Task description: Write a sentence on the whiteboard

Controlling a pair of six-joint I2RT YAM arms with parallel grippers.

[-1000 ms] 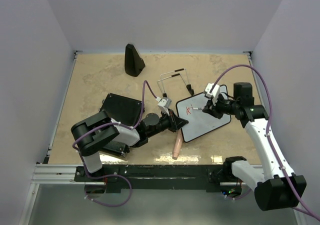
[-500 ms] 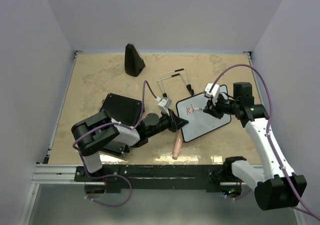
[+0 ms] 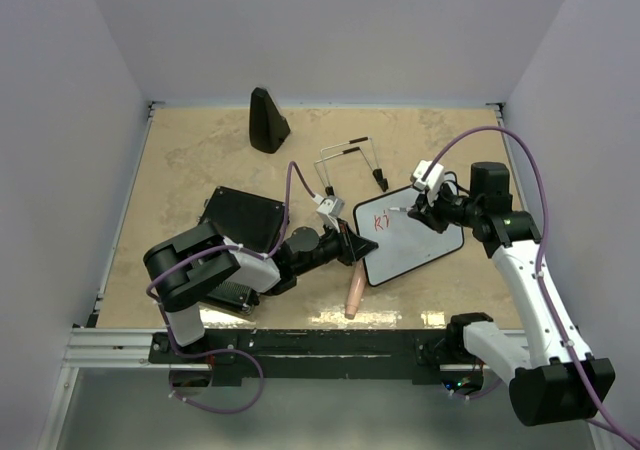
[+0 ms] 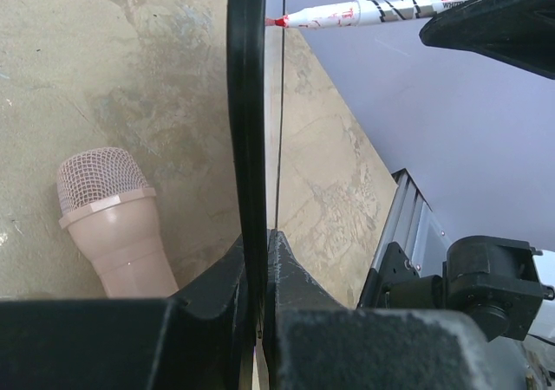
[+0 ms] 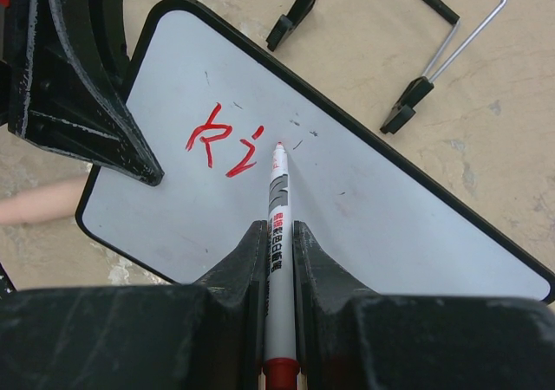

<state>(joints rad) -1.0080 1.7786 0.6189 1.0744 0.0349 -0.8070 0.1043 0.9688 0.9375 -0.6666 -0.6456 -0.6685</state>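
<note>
The whiteboard (image 3: 415, 245) is held tilted over the table, with red marks (image 5: 217, 139) near its left end. My left gripper (image 3: 352, 247) is shut on the board's left edge; the black frame (image 4: 247, 104) runs between its fingers in the left wrist view. My right gripper (image 3: 427, 213) is shut on a red marker (image 5: 278, 208). The marker tip is at the board surface (image 5: 364, 217), just right of the red marks. The marker (image 4: 373, 10) also shows in the left wrist view, its tip at the board's edge.
A pink microphone (image 3: 354, 292) lies just in front of the board's left end. A loose wire stand (image 3: 345, 162) lies behind the board. A black ribbed case (image 3: 245, 220) sits under the left arm. A black cone (image 3: 268, 120) stands at the back.
A second short red stroke has appeared right of the first mark. My right gripper and the marker have shifted a little right and back. The left gripper stays clamped on the board.
</note>
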